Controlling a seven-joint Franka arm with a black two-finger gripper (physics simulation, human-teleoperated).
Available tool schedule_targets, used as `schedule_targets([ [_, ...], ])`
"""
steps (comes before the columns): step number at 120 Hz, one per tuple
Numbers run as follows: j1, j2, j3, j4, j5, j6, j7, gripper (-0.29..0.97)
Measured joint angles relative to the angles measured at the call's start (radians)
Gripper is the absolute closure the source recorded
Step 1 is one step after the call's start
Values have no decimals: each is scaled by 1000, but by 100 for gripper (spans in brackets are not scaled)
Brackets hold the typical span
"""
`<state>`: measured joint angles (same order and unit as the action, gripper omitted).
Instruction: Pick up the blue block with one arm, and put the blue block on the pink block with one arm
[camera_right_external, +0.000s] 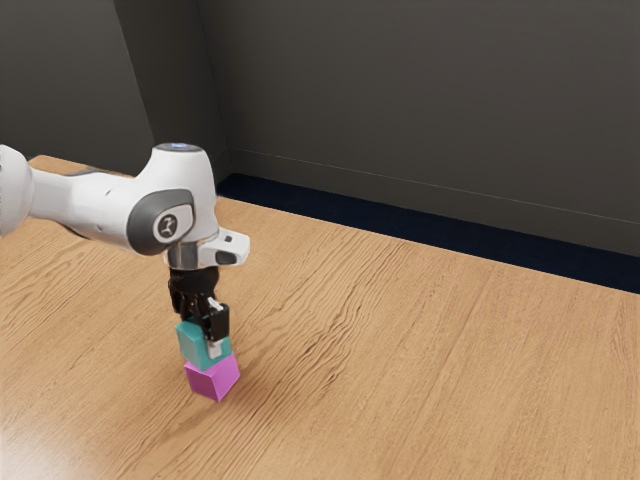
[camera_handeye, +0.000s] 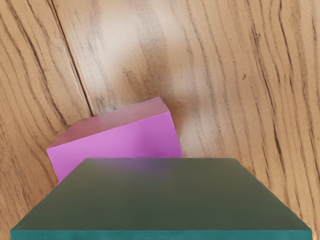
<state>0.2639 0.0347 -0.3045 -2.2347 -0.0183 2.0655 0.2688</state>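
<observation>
A teal-blue block (camera_right_external: 192, 341) rests on top of the pink block (camera_right_external: 212, 379), which sits on the wooden table. My black gripper (camera_right_external: 203, 333) comes straight down over the stack, and its fingers (camera_right_external: 219, 324) close on the blue block from two sides. In the wrist view the blue block (camera_handeye: 160, 200) looms dark and large just under my hand. Behind it the pink block (camera_handeye: 117, 137) shows, turned a little against the blue one.
The wooden table (camera_right_external: 420, 360) stretches wide to the exterior view's right of the stack. Its far edge (camera_right_external: 420, 235) meets a dark wall with a blue skirting strip. My white arm (camera_right_external: 110, 205) reaches in from the exterior view's left.
</observation>
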Motion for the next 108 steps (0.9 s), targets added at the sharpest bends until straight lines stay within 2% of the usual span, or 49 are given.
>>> schedule_targets([
  [13,17,11,0,6,6,-1,24,28],
  [36,-20,21,0,13,8,-2,45,28],
  [56,21,24,0,13,6,-3,44,28],
  [108,23,20,0,13,-8,-7,-46,28],
])
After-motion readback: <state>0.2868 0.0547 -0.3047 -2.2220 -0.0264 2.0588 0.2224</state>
